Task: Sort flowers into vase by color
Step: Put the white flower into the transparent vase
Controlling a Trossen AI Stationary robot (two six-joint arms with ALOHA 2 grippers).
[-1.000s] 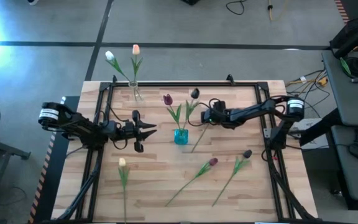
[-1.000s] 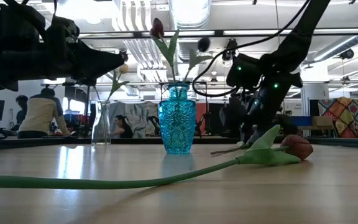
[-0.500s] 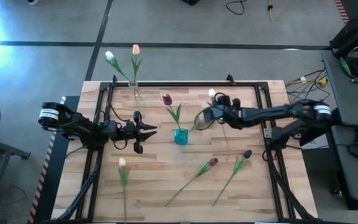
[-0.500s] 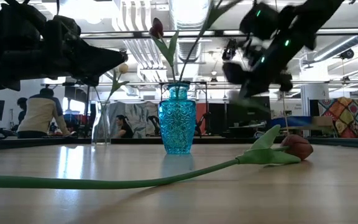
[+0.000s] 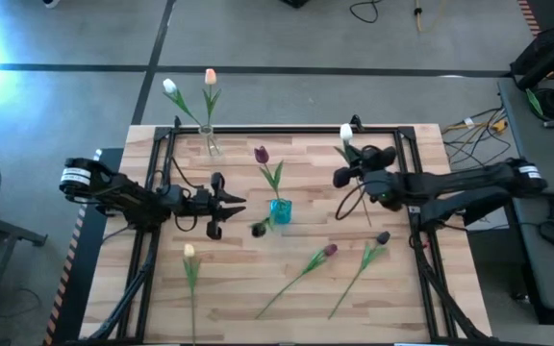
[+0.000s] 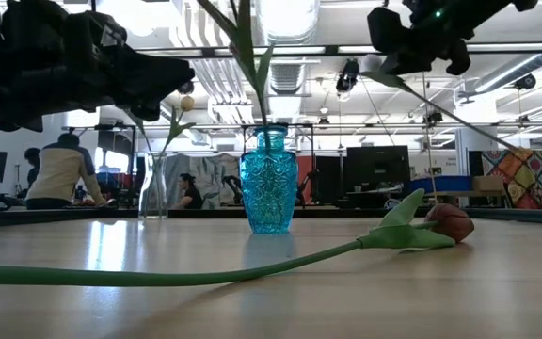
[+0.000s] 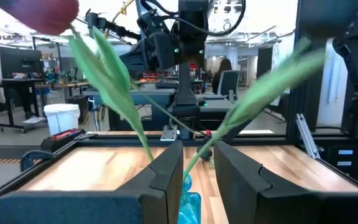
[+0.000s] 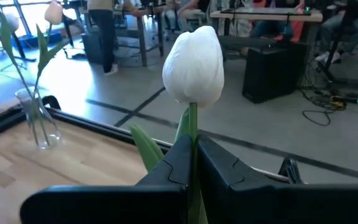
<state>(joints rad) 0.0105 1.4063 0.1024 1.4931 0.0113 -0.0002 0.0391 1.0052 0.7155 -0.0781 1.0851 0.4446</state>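
Observation:
My right gripper (image 5: 348,163) (image 6: 398,52) is up above the table's right part, shut on a white tulip (image 5: 346,133) (image 8: 192,59). A blue vase (image 5: 279,210) (image 6: 268,184) at mid-table holds two dark tulips. One (image 5: 259,153) stands up. The other (image 5: 258,229) leans out toward the near edge. My left gripper (image 5: 234,203) (image 7: 197,165) hovers open just left of the blue vase. A clear vase (image 5: 208,144) (image 8: 39,124) at the far edge holds a white and a peach tulip. A cream (image 5: 188,252), a maroon (image 5: 330,250) and a dark tulip (image 5: 383,237) lie on the near half. My right gripper pinches the white tulip's stem (image 8: 193,127) between its two fingers, a short way below the head. The head stands just past the fingertips, toward the far edge. The tulip is lifted clear, and its long stem (image 5: 364,207) (image 6: 450,115) trails down behind the fingers, slanting toward the near edge.
A black frame (image 5: 287,130) runs along the far edge and down both sides of the wooden table (image 5: 239,279). In the low view, the maroon tulip's stem (image 6: 205,275) stretches across the table in front of the blue vase. People (image 6: 59,174) are in the room behind.
My right gripper has risen from beside the blue vase and moved toward the right and far edges, lifting the white tulip's stem off the table. One dark tulip in the blue vase has swung from leaning far-right to leaning toward the near edge.

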